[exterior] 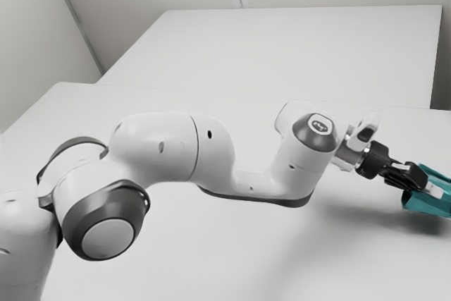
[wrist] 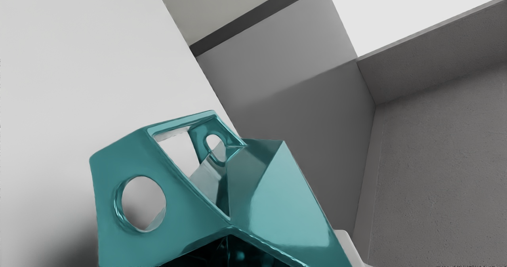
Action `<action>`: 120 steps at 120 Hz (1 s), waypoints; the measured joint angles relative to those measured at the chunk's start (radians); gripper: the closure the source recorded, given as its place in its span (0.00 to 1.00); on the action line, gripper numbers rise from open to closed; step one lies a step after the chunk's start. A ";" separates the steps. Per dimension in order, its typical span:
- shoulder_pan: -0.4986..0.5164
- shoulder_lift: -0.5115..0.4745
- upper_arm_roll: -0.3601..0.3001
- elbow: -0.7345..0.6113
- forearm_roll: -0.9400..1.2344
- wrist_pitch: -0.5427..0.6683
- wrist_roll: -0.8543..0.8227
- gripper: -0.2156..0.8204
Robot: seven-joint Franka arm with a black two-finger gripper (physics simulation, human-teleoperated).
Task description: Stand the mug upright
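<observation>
- Reaching in from the exterior view's left, the jointed white arm is stretching over the surface and ending beside the mug; it is the one arm at work, so no choice of a nearer one is arising.
- Beneath it the pale surface is running back to its far edge, with the far left corner, as the exterior view shows it, lying well apart from the mug.
- Toward the exterior view's right, short of that far edge, the teal mug is sitting right at the gripper's end. A soft shadow is spreading below it, so it may be hanging a little clear of the surface; contact I cannot tell.
- In the wrist view a dark hollow is opening on the gripper's side, and the mug is looking tipped. I judge its long axis to be running roughly along the gripper's reach, slanting instead of rising straight from the surface.
- The black gripper is pointing outward and down, overlapping the mug; whether it is spread, pressed together or pinching the wall, I cannot tell.
- Standing the mug up is hinging on that slant: the axis is needing a turn to vertical, base toward the surface, and a poor hold could let it roll.
</observation>
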 joint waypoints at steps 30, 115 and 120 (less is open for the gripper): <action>0.045 -0.138 0.006 -0.098 0.191 -0.004 -0.035 0.96; 0.296 -0.467 -0.026 -0.360 0.945 -0.138 -0.303 0.96; 0.308 -0.482 -0.028 -0.377 0.978 -0.149 -0.319 0.96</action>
